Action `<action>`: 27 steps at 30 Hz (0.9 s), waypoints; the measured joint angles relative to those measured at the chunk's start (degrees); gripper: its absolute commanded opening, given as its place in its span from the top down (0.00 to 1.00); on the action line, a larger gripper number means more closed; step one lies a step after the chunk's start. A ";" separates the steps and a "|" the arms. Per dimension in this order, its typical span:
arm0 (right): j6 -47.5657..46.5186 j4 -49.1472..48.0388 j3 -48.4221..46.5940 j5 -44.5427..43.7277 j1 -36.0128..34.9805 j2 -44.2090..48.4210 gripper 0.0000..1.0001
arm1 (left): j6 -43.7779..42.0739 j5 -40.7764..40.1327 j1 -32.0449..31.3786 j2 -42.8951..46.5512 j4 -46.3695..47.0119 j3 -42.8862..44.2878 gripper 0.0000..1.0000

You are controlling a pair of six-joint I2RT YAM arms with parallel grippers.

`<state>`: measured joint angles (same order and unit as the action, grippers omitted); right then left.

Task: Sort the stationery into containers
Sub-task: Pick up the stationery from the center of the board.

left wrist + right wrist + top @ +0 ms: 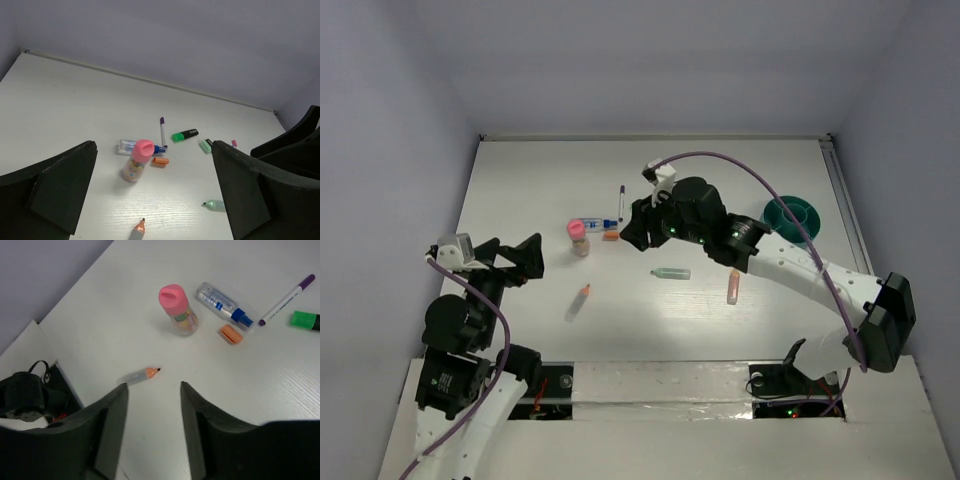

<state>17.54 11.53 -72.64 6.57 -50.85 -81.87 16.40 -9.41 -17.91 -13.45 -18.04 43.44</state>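
Barely begun, I'd say: the pink-capped tube (578, 236), pale-green marker (672, 273), salmon marker (732, 286) and orange marker (583, 296) lie scattered on the table (520, 180), outside the teal tub (794, 215) (its contents hidden from me). The left fingers (60, 185) and right fingers (107, 415) gape, both empty.

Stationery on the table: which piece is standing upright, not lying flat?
The pink-capped tube, standing on its base with the cap up. The clear blue-capped tube, purple pen and orange-tipped marker near it all lie flat.
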 measured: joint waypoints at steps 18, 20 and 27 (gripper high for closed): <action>-3.02 2.93 -25.59 -2.12 -3.28 -27.32 0.26 | 2.60 -10.34 0.02 4.22 -2.03 -1.64 0.01; -3.45 3.41 -29.62 -3.08 -3.61 -31.39 0.17 | 3.04 -11.32 0.02 4.63 -2.32 -1.70 0.01; -5.90 6.47 -36.54 -9.70 -5.16 -40.24 0.13 | 3.41 -11.78 0.02 4.68 -2.38 -1.86 0.01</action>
<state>11.64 18.00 -109.19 -3.14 -56.01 -122.10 19.81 -21.19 -17.89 -8.78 -20.43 41.58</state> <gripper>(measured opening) 0.863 0.989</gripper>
